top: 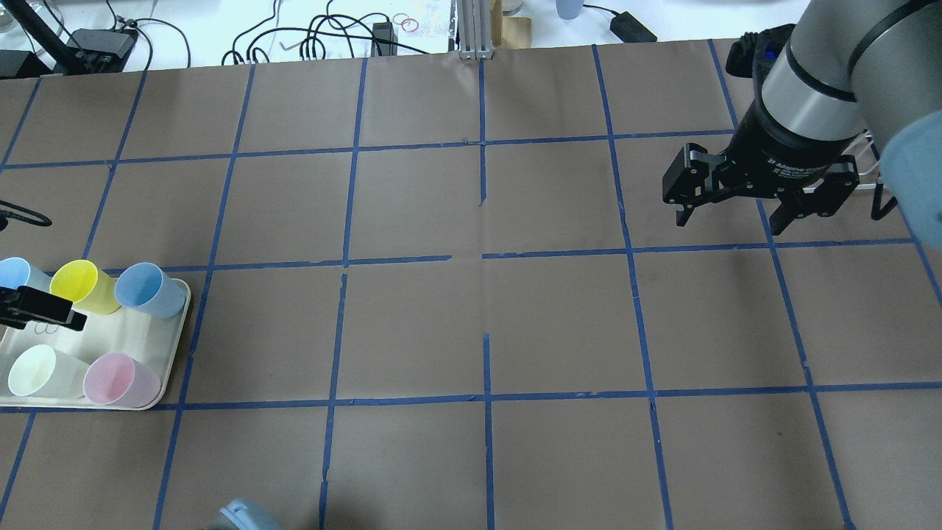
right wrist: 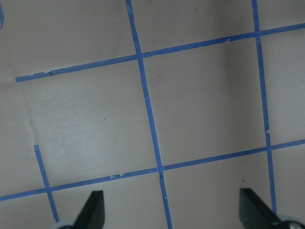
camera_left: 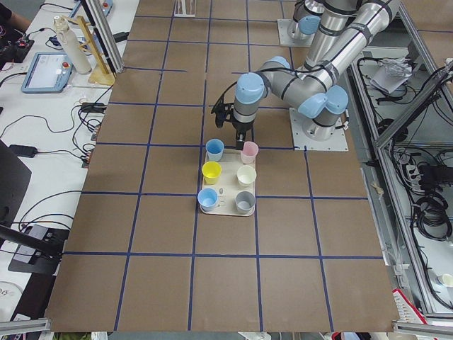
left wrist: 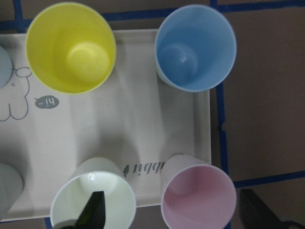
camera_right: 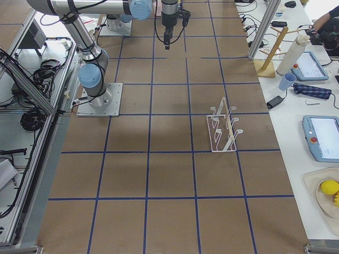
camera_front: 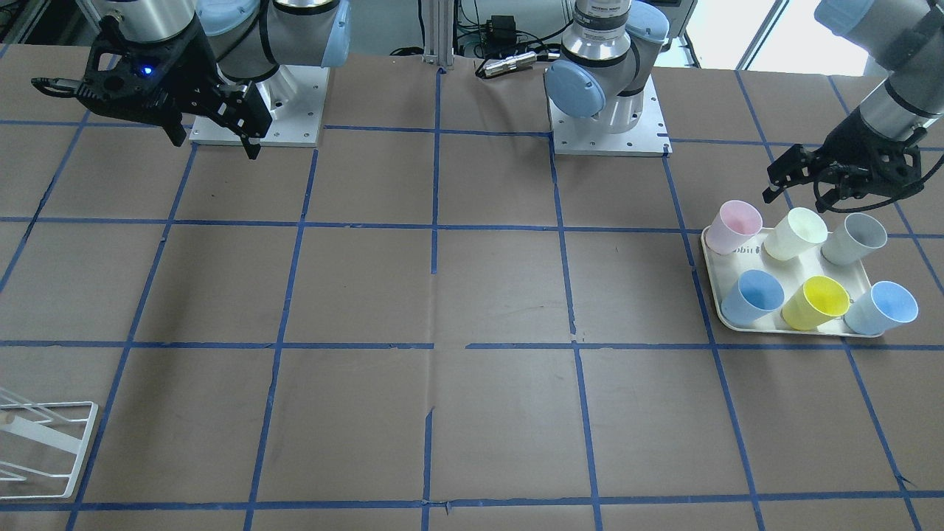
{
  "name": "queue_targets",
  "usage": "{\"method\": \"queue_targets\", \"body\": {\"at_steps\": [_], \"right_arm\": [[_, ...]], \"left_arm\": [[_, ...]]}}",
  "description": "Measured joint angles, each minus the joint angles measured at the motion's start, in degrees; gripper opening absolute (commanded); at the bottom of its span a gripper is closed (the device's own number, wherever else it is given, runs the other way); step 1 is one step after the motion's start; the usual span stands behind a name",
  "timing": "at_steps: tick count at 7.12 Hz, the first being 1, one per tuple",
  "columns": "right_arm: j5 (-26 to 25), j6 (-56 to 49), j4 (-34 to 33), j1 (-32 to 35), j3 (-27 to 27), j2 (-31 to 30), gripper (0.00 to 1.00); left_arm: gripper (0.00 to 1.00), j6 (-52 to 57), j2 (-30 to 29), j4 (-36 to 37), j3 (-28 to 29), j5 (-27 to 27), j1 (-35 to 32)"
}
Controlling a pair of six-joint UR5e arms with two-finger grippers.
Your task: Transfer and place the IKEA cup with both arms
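The pale pink IKEA cup point(camera_front: 734, 227) stands upright at the robot-side inner corner of a white tray point(camera_front: 712, 254). It also shows in the overhead view point(top: 121, 380) and the left wrist view point(left wrist: 198, 195). My left gripper point(camera_front: 796, 198) is open and empty, hovering above the tray's robot-side row. In the left wrist view point(left wrist: 174, 213) one finger point(left wrist: 93, 212) is over the cream-white cup point(left wrist: 93, 200), the other beyond the pink cup. My right gripper point(top: 731, 218) is open and empty, high over bare table on the far side.
On the tray also stand a grey cup point(camera_front: 855, 238), a yellow cup point(camera_front: 815, 302) and two light blue cups point(camera_front: 752, 296) point(camera_front: 883, 307). A white wire rack point(camera_front: 44, 442) sits on the table on my right side. Blue tape lines grid the brown table.
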Motion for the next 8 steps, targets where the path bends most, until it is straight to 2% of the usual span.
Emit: {"method": "queue_targets", "body": {"at_steps": [3, 5, 7, 8], "right_arm": [[0.05, -0.02, -0.03, 0.0, 0.01, -0.03, 1.0], [0.07, 0.0, 0.1, -0.05, -0.04, -0.03, 1.0], [0.02, 0.05, 0.06, -0.14, -0.04, -0.03, 1.0], [0.23, 0.06, 0.01, -0.2, -0.08, -0.03, 1.0]], "left_arm": [[1.0, -10.74, 4.6, -2.58, 2.8, 2.3, -10.64], [1.0, -23.96, 6.7, -3.82, 5.29, 5.06, -22.72], [1.0, -39.02, 6.4, -8.53, 10.53, 5.64, -33.5], [1.0, -42.37, 5.07, -9.78, 13.25, 5.71, -36.02]]}}
